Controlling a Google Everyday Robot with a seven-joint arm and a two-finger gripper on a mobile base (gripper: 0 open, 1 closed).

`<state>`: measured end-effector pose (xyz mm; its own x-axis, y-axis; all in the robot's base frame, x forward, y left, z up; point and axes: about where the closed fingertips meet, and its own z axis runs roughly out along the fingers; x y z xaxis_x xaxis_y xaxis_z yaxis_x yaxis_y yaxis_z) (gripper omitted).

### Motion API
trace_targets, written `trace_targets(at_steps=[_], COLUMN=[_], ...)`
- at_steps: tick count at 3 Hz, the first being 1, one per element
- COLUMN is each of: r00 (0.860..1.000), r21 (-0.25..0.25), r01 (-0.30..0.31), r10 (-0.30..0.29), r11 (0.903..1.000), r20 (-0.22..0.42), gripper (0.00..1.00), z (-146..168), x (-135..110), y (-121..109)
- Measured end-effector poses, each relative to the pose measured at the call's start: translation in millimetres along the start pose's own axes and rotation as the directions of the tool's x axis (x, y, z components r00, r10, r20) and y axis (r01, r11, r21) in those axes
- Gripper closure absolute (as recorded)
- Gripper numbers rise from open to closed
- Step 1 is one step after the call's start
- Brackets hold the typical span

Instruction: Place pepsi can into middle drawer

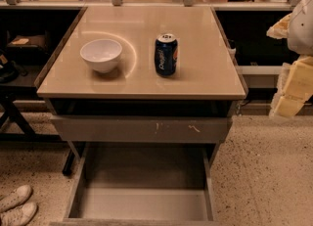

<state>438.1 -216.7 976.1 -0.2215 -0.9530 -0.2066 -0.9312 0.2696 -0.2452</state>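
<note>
pepsi can (166, 55) upright on table (205, 80); gripper (293, 90) far right

Beige tabletop (200, 76), bearing white bowl (101, 55) toward 9 o'clock and upright pepsi can (166, 55) at the bowl's 3 o'clock, apart; gripper (295, 88) off-table, beyond 3 o'clock edge.

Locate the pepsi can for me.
The pepsi can stands on the tabletop, right of the white bowl; the gripper is at the camera view's right edge, clear of it.
</note>
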Motion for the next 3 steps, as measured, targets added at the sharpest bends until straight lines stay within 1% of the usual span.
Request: trace_targets(at_steps=[1,2,3], r00=[1.0,0.996,0.992], r21=[0.004,-0.032,-0.078], r01=[0.0,-0.024,-0.04], r10=[0.0,0.026,0.049], r11=[1.0,0.9992,0.9961], r20=[0.006,0.081,0.113], gripper=[0.0,0.0,0.0], z=[0,13,37], x=[-1,-14,-31], y=[-1,-15,-35])
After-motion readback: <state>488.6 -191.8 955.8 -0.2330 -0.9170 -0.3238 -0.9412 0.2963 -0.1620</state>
